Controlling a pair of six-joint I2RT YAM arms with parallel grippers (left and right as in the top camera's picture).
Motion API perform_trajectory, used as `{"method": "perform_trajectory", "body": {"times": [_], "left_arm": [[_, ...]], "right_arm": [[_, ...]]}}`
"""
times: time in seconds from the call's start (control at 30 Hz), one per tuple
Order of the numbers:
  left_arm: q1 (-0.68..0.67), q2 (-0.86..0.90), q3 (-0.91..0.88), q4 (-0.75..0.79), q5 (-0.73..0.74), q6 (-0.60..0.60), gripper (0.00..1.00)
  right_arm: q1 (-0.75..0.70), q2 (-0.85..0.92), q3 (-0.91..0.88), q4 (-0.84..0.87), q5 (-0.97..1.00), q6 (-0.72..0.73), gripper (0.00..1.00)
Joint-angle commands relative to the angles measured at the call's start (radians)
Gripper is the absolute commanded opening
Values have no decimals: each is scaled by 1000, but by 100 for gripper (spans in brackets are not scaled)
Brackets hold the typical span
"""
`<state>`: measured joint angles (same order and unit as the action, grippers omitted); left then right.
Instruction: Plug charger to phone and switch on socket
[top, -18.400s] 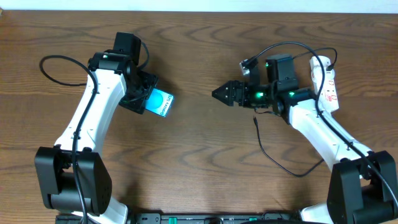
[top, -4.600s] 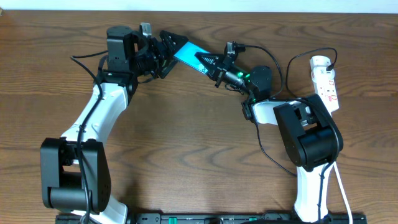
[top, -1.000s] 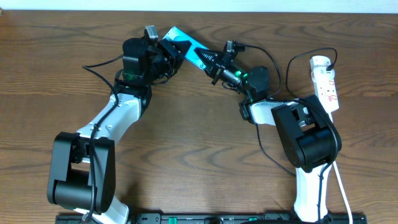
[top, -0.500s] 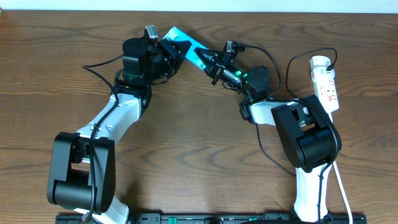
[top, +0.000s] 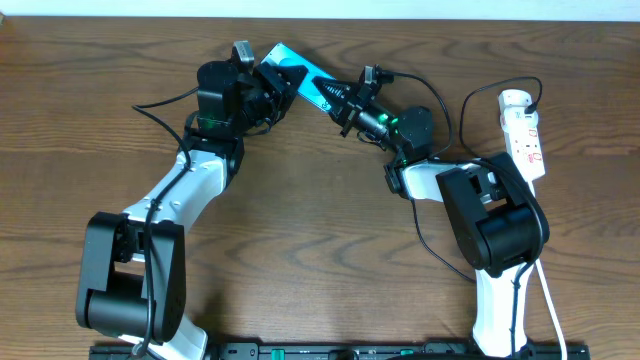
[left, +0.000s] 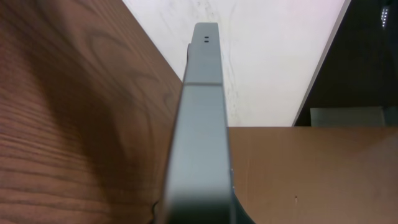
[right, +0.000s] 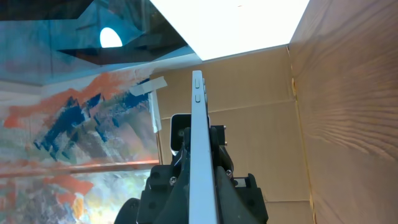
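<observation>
The phone, teal-faced, hangs tilted above the far middle of the table, held at both ends. My left gripper is shut on its left end, and my right gripper is shut on its right end. Both wrist views show the phone edge-on, with black fingers pressed to its sides in the right one. The charger, a thin black cable, lies loose on the table beside my right arm. Its tip end is hidden by that arm. The white socket lies at the far right.
A black cable loops into the socket's far end, and a white lead runs toward the front right. The table's far edge is just behind the phone. Both arm bases stand at the front.
Nothing has visibly moved over the last second. Much earlier the phone was held up at the left by my left gripper alone; both grippers now hold it aloft at the far middle.
</observation>
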<state>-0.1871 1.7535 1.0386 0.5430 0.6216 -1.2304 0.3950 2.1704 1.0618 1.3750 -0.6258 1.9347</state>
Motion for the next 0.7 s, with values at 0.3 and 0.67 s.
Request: {"method": "perform_trajectory", "body": {"times": [0.3, 0.67], "left_arm": [[0, -6, 6, 19, -5, 22, 8], [0, -6, 6, 19, -5, 22, 7]], "right_arm": [[13, 3, 6, -32, -70, -60, 1], [13, 3, 6, -32, -89, -135, 1]]}}
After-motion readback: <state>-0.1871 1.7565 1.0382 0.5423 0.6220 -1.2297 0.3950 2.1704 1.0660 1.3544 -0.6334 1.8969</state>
